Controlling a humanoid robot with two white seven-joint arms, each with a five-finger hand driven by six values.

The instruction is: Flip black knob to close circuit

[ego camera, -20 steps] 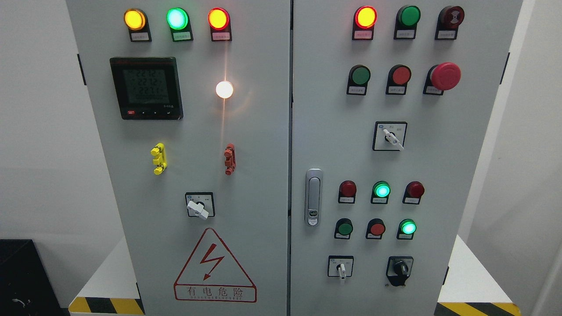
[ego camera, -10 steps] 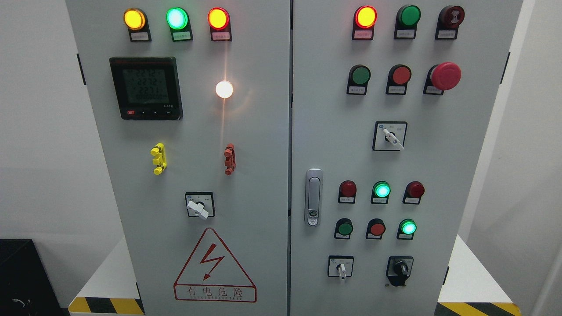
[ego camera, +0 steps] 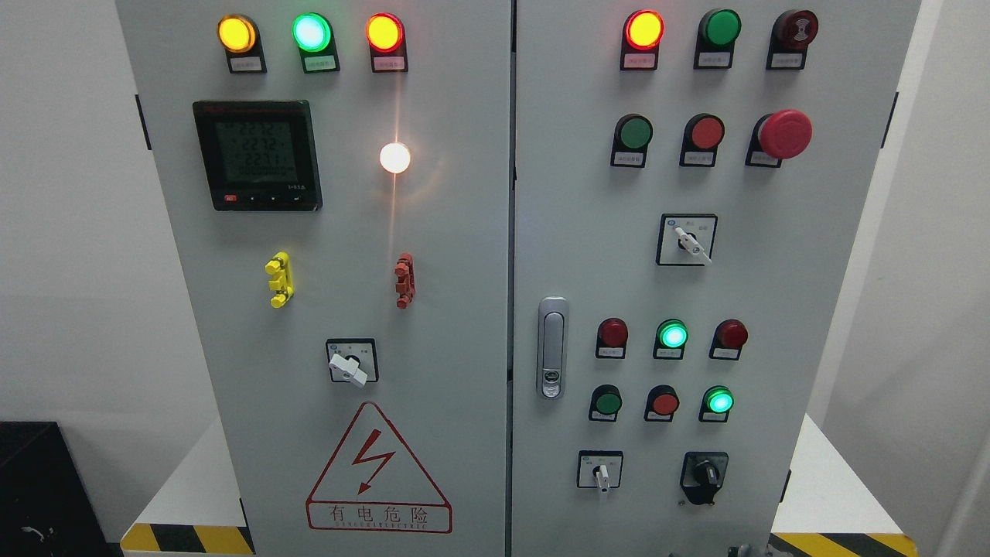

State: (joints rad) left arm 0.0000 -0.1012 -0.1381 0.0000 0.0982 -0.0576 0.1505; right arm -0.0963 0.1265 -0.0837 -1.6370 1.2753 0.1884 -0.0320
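The black knob [ego camera: 704, 472] sits at the lower right of the grey cabinet's right door [ego camera: 773, 309], on a black plate, with its pointer roughly upright. Just below it, at the picture's bottom edge, a small grey tip of my right hand [ego camera: 744, 551] pokes into view, clear of the knob. Too little of it shows to tell how it is held. My left hand is out of the picture.
A white selector switch [ego camera: 601, 473] is left of the knob, and another [ego camera: 691, 243] higher up. Lit green lamps [ego camera: 719, 401] and red and green buttons [ego camera: 664, 403] sit above the knob. A red mushroom button [ego camera: 784, 133] sticks out at upper right. A door handle [ego camera: 551, 348] is by the centre seam.
A small grey tip of the right hand has risen into view at the bottom edge below the black knob. The panel and its lamps look the same.
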